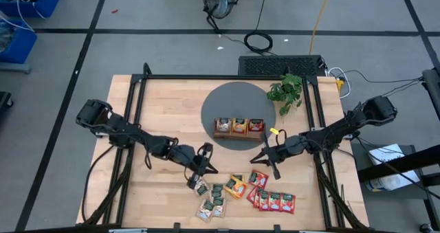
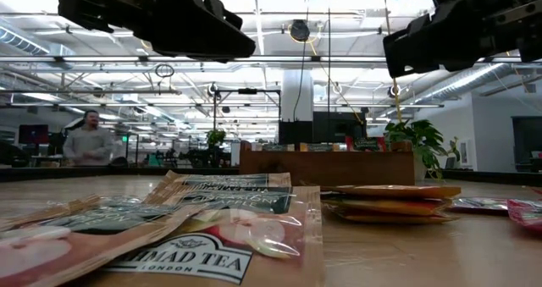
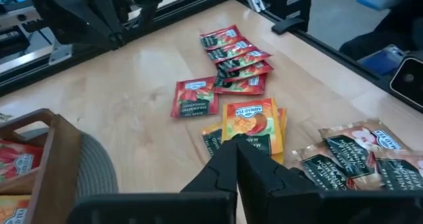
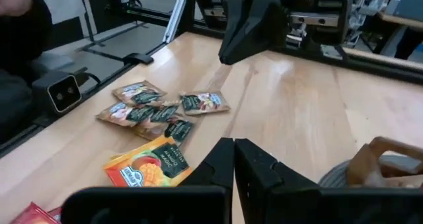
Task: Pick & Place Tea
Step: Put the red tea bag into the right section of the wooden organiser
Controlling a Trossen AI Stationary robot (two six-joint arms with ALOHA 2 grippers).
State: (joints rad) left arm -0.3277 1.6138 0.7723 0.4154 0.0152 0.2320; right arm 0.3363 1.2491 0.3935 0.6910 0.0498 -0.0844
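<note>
The left gripper (image 1: 203, 161) hovers above the pale green-white sachets (image 1: 210, 198), fingers (image 3: 228, 168) pressed together, grasping nothing. The right gripper (image 1: 269, 155) hovers near the tray (image 1: 238, 135), fingers (image 4: 231, 164) likewise closed and empty. The three-compartment tray sits on a grey round mat (image 1: 234, 99) and holds sachets in each compartment. Loose on the table (image 1: 158, 116): about five red sachets (image 1: 273, 200) fanned together, one separate red sachet (image 1: 258, 179), an orange stack (image 1: 236, 187), and roughly six green-white ones.
</note>
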